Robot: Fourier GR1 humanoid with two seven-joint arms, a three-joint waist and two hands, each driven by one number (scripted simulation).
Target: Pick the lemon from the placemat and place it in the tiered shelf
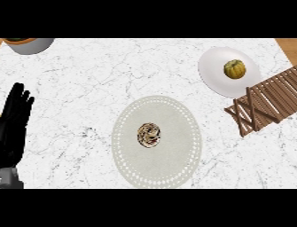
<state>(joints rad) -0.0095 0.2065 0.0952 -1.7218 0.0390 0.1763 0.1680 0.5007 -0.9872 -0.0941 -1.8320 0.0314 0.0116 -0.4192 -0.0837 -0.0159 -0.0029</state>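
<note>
From my station I judge the task not yet begun. The lemon [149, 135], which looks to me like a mottled brown and pale round thing, lies near the middle of the oval placemat [170, 116] on the desk [91, 88], with no hand touching it. The left hand [6, 128] rests at the view's left edge, fingers straight and pointing up, holding nothing and well apart from the placemat. I cannot find the right hand anywhere in view. The wooden tiered shelf [278, 95] sits at the right edge, beside a white plate [209, 73] carrying a yellow-green fruit [234, 69]; I see nothing on its slats. The reach, the grasp, the carry to the right and the release are all left to do.
</note>
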